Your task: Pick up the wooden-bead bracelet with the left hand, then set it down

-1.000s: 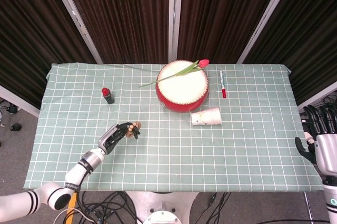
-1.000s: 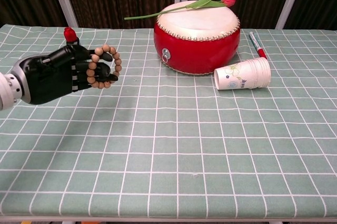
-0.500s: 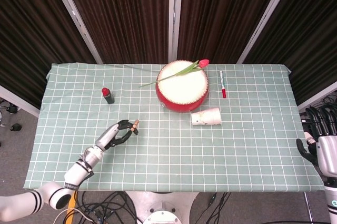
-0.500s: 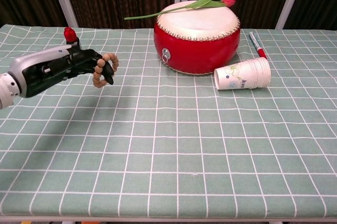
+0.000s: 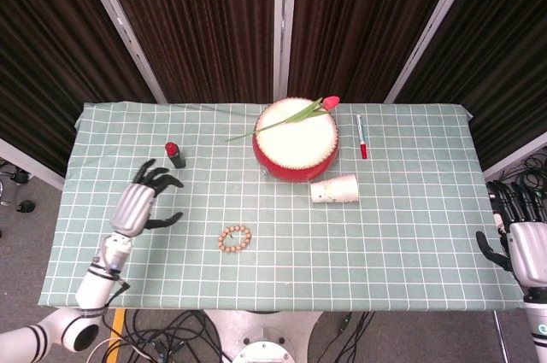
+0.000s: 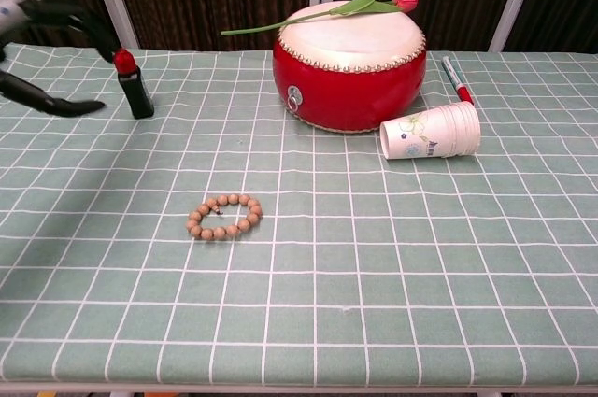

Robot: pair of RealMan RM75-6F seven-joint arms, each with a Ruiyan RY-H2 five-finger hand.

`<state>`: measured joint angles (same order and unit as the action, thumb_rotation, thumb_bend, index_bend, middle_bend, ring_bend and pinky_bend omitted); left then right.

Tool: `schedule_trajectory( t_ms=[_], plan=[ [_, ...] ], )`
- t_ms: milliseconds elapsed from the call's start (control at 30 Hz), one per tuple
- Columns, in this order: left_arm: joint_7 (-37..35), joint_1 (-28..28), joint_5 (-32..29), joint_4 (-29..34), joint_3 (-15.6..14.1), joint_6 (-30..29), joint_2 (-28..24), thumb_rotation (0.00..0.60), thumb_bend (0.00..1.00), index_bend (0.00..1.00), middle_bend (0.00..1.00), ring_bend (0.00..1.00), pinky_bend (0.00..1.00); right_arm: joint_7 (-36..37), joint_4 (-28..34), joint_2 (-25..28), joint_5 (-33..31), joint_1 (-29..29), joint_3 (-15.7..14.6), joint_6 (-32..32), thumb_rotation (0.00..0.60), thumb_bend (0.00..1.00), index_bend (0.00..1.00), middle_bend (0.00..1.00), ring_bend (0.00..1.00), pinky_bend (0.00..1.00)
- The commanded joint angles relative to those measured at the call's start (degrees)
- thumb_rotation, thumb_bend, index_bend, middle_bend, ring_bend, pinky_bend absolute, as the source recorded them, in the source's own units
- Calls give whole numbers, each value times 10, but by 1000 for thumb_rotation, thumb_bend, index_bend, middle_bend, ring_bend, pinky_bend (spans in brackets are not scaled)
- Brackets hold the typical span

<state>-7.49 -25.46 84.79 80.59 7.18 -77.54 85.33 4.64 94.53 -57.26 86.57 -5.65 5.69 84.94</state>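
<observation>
The wooden-bead bracelet [image 5: 234,238] [image 6: 223,216] lies flat on the green checked tablecloth, well in from the front edge, left of centre. My left hand [image 5: 143,199] [image 6: 42,51] hovers to the bracelet's left and further back, fingers spread, holding nothing. It is well apart from the bracelet. My right hand [image 5: 523,231] hangs off the table's right edge with fingers apart, empty, and shows only in the head view.
A red lipstick [image 5: 174,155] [image 6: 134,82] stands near the left hand. A red drum [image 5: 296,139] [image 6: 350,64] with a tulip [image 5: 301,112] on top sits at centre back. A paper cup [image 5: 334,189] [image 6: 431,131] lies on its side beside it, and a red marker [image 5: 361,136] further right.
The left hand let go of the bracelet, which now lies on the cloth. The hand has opened and pulled back to the left and up.
</observation>
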Motion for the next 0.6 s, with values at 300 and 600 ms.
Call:
schedule_trajectory(
  t_ms=[300,600],
  plan=[
    [40,154,-58,33,-46,-92,-137,600,177,296,262,93,14,70,-55,-13,13,-13,-22,-38,600,278,0,37,0,0],
    [31,229,-31,75,-90,-147,-161,600,177,287,253,93,5,44,-71,-37,47,-6,-28,1,600,277,0,15,0,0]
  ],
)
